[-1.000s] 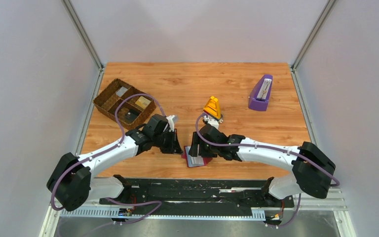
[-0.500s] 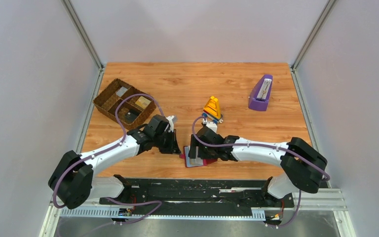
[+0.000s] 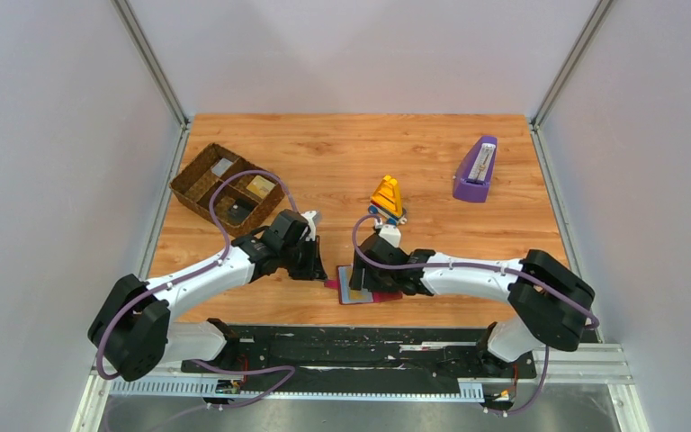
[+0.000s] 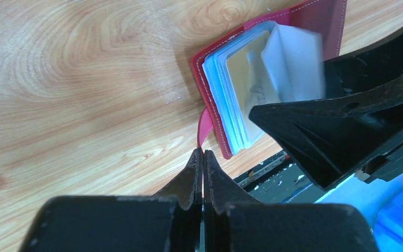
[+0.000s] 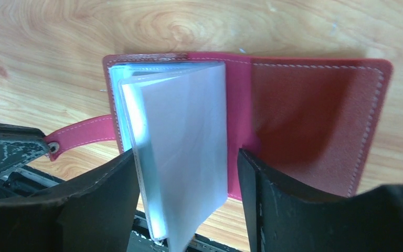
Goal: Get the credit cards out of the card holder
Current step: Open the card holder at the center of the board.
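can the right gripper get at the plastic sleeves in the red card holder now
Probably yes: the dark red leather card holder lies open, the left gripper pinches its red snap tab, and the right gripper stands open astride the raised clear plastic sleeves, nothing between.

The table (image 4: 84, 79) is smooth wood with wavy grain lines. The holder (image 5: 315, 105) is red leather, dull and a bit grainy inside, with pale stitches. Its sleeves (image 5: 189, 105) are thin plastic, cloudy and a little shiny. The right gripper (image 5: 186, 157) is dull black plastic, scuffed. The basket (image 3: 193, 167) is woven brown wicker.
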Controlling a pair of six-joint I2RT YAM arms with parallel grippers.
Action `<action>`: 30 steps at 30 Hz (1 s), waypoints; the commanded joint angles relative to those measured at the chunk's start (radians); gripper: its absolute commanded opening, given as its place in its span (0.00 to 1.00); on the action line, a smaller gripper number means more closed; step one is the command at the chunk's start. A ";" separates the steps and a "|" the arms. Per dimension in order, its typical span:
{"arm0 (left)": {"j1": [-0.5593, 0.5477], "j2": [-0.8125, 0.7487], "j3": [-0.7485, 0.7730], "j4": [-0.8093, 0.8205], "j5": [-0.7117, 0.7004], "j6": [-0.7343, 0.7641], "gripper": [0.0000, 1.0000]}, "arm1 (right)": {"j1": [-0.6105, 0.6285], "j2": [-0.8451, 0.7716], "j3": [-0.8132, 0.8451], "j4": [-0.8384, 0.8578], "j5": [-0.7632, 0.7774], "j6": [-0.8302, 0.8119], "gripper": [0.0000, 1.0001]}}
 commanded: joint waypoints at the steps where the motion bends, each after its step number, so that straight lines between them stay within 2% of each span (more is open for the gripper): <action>1: -0.004 0.004 0.006 -0.008 -0.039 0.025 0.00 | 0.006 -0.064 -0.028 -0.060 0.080 0.036 0.62; 15: -0.005 0.033 0.042 -0.064 -0.106 0.046 0.00 | 0.005 -0.171 -0.129 -0.104 0.146 0.077 0.45; 18: -0.005 0.026 0.062 -0.078 -0.093 0.043 0.00 | 0.004 -0.175 -0.143 -0.104 0.156 0.078 0.39; 20: -0.004 0.013 0.072 -0.084 -0.077 0.033 0.04 | 0.004 -0.174 -0.146 -0.103 0.154 0.082 0.35; 25: -0.005 -0.025 0.094 -0.091 -0.037 0.002 0.29 | 0.005 -0.180 -0.144 -0.104 0.148 0.084 0.32; 28: -0.004 -0.043 0.111 -0.077 0.014 -0.010 0.36 | 0.005 -0.196 -0.144 -0.103 0.148 0.079 0.31; 30: -0.004 -0.049 0.112 -0.052 0.054 -0.018 0.37 | 0.005 -0.209 -0.143 -0.104 0.149 0.075 0.33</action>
